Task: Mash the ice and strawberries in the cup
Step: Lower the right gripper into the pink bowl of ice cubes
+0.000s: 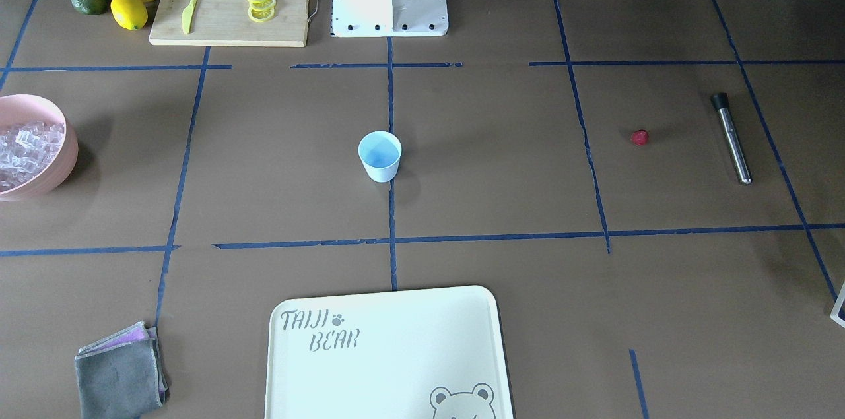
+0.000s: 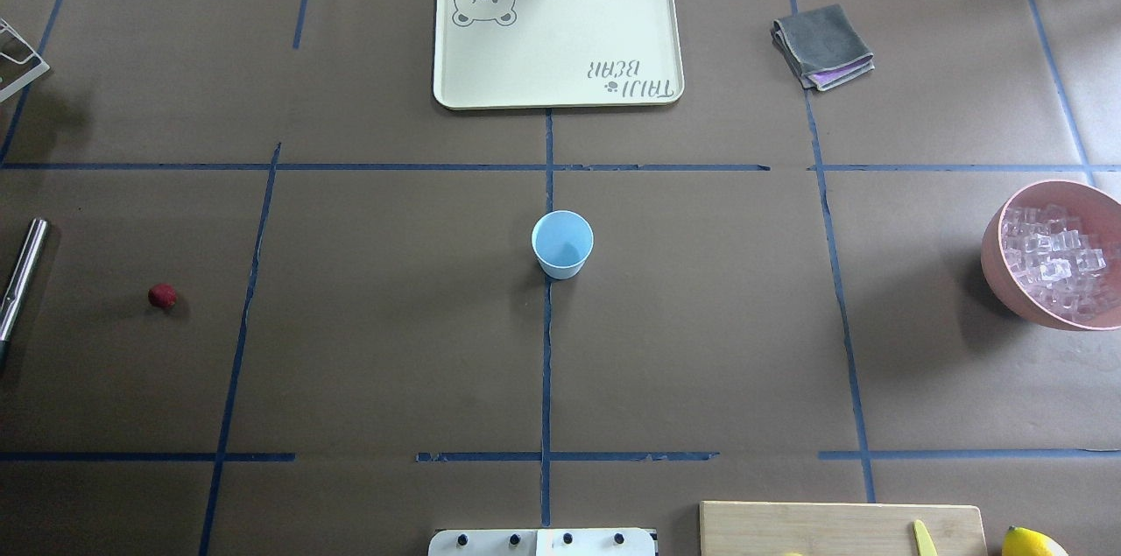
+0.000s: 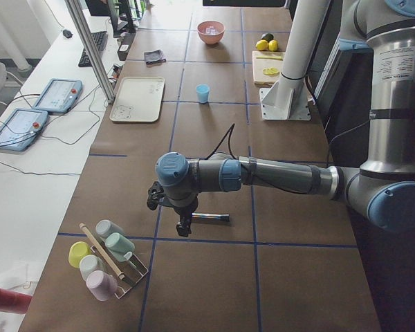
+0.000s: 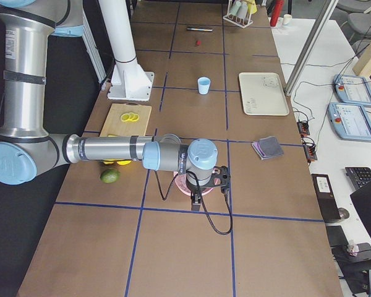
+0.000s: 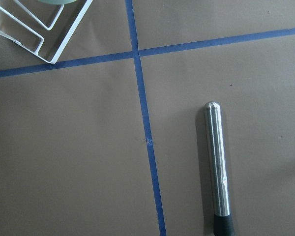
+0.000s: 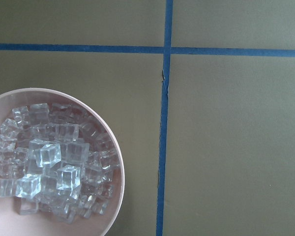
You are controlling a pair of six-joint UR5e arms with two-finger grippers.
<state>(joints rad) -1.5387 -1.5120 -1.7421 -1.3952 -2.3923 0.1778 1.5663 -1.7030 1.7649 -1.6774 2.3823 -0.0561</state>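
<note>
Overhead exterior: cup (image 2: 562, 242) stands upright and empty at bench centre, probably so both arms can reach it. Strawberry (image 2: 162, 296) lies loose toward the bench's left end, near a steel muddler (image 5: 218, 167). Ice (image 2: 1055, 263) is heaped in a pink bowl (image 2: 998, 280) at the right end. Left arm (image 3: 277, 176) hangs by the muddler and right arm (image 4: 111, 148) over the bowl's edge, each seemingly parked over its own side's items. Left jaws and right jaws show only in side views, but both are wide open and hold nothing. Nothing is in the cup yet, so loading looks like the first step.
</note>
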